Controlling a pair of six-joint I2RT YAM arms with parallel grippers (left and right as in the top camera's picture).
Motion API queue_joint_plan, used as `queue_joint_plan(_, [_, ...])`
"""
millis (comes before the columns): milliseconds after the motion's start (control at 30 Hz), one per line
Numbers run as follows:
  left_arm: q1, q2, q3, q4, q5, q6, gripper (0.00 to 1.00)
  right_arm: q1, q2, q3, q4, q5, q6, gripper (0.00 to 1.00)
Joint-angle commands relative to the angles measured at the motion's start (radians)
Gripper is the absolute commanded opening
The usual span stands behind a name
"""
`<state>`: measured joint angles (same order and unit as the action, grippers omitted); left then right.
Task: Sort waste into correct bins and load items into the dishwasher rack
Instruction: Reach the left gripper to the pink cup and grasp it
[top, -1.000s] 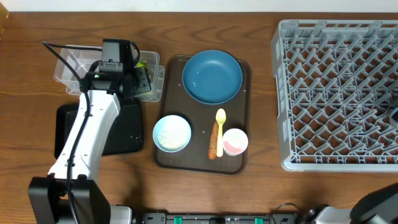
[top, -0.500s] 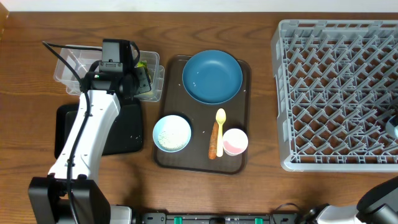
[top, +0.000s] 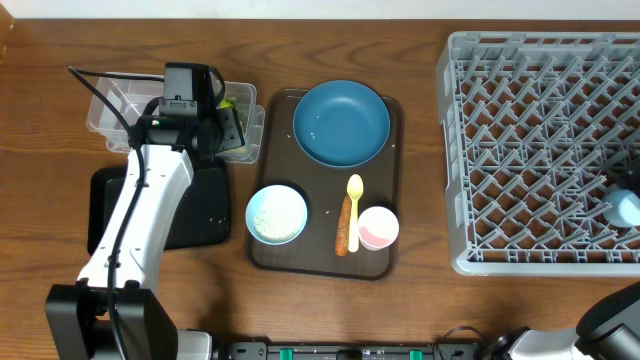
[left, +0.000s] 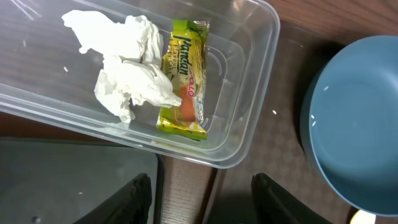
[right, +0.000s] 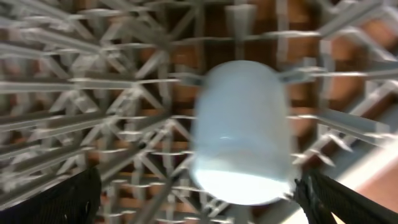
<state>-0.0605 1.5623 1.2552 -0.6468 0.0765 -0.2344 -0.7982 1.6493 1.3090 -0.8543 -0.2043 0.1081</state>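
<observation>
Rig appearance: two arms, white shell with black hardware.

The left arm (top: 140, 215) has one long white link with a smooth, rounded shell and black joint housings at either end. It rises from a boxy black base (top: 105, 320) and carries a square black camera block (top: 185, 85) at the wrist. A thin black cable (top: 95, 85) loops out beside the wrist, and another runs along the white link. The left gripper (left: 205, 199) has matte black fingers (left: 134, 196) with rounded tips. The right gripper (right: 199, 199) has black fingers (right: 62, 199), blurred. Of the right arm (top: 612, 322), a dark grey curved section, a white part beside it and the black gripper show.
</observation>
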Motion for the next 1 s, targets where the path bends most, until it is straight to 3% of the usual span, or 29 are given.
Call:
queue_joint_plan(0, [0.002, -0.018, 0.004, -0.003, 0.047, 0.017, 0.55, -0.002, -0.003, 0.019, 0.021, -0.215, -0.040, 0.99])
queue_joint_plan(233, [-0.043, -0.018, 0.004, -0.020, 0.164, 0.043, 0.55, 0.090, -0.092, 0.019, 0.077, -0.322, -0.134, 0.98])
queue_joint_plan(467, [-0.183, -0.018, 0.004, -0.109, 0.251, 0.116, 0.56, 0.274, -0.113, 0.018, 0.042, -0.349, -0.220, 0.99])
queue_joint_plan(967, [-0.517, 0.047, 0.003, -0.146, 0.253, 0.137, 0.62, 0.554, -0.110, 0.018, 0.069, -0.236, -0.222, 0.99])
